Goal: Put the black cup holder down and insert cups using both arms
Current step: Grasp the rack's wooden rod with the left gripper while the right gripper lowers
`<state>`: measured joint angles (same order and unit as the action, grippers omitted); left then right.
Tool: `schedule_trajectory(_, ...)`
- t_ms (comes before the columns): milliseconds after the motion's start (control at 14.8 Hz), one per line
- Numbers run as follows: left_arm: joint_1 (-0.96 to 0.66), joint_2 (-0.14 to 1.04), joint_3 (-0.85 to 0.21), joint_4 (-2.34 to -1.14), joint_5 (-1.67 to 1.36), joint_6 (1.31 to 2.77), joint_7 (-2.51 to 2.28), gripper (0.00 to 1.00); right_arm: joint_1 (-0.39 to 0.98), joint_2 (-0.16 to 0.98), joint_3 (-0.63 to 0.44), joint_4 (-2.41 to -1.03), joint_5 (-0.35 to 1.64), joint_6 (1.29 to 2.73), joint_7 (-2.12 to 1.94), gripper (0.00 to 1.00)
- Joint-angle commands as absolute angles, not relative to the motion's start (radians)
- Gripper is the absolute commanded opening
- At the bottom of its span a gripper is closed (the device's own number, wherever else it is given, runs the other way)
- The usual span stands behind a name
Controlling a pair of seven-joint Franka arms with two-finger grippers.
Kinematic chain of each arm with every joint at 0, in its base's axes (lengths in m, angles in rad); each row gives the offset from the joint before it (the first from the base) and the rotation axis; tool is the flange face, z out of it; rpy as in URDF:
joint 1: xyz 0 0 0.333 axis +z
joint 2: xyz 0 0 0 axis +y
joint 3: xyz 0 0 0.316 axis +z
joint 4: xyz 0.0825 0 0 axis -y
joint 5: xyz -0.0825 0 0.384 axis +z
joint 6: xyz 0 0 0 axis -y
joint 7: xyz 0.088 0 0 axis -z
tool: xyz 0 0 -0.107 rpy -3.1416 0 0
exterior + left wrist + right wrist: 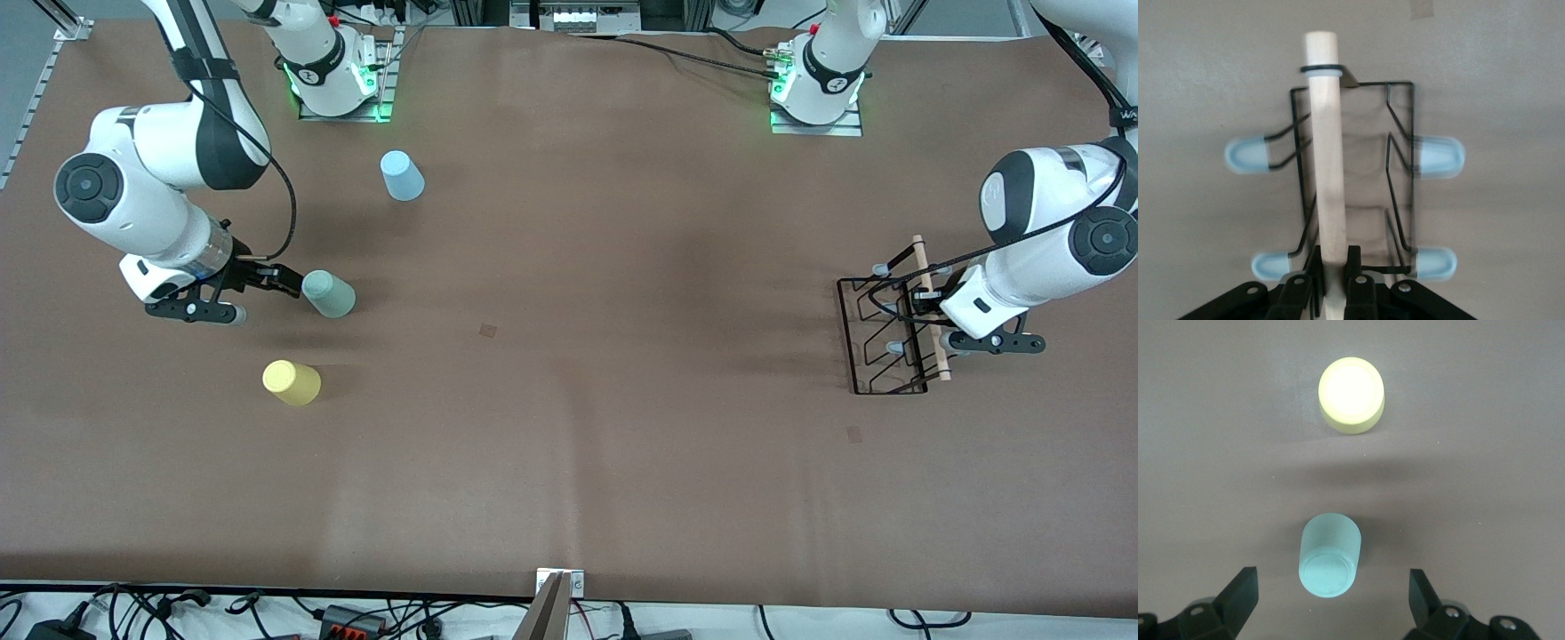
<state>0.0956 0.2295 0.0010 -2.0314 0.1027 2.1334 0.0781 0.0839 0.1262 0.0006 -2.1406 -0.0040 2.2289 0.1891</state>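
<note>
The black cup holder [876, 342] is at the left arm's end of the table. My left gripper [926, 311] is shut on its light wooden rod handle [931, 293]. In the left wrist view the fingers [1353, 267] clamp the rod [1326, 167] over the wire rack [1399, 167] and its blue-tipped pegs. I cannot tell if the rack touches the table. The pale green cup [329, 294] stands mouth down. My right gripper [260, 298] is open beside it. In the right wrist view the cup [1329, 553] sits between the spread fingers of the gripper [1331, 583], untouched.
The yellow cup [292, 382] stands mouth down nearer the front camera than the green one, and also shows in the right wrist view [1351, 395]. The light blue cup [402, 175] stands farther away, near the right arm's base. A brown mat [569, 356] covers the table.
</note>
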Motion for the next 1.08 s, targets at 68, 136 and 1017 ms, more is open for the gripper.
schedule_trajectory(68, 0.103, 0.196, -0.006, -2.052, 0.106, 2.126, 0.092, 0.01, 0.109, 0.104, -0.002, -2.278, 0.009, 2.38, 0.215, 1.0)
schedule_trajectory(136, 0.103, 0.195, -0.006, -2.048, 0.106, 2.123, 0.092, 0.01, 0.109, 0.104, -0.002, -2.307, 0.011, 2.417, 0.215, 1.0)
schedule_trajectory(1017, 0.04, 0.245, -0.351, -1.669, 0.066, 1.776, -0.171, 0.01, 0.132, 0.184, -0.002, -2.384, 0.009, 2.595, 0.216, 1.0)
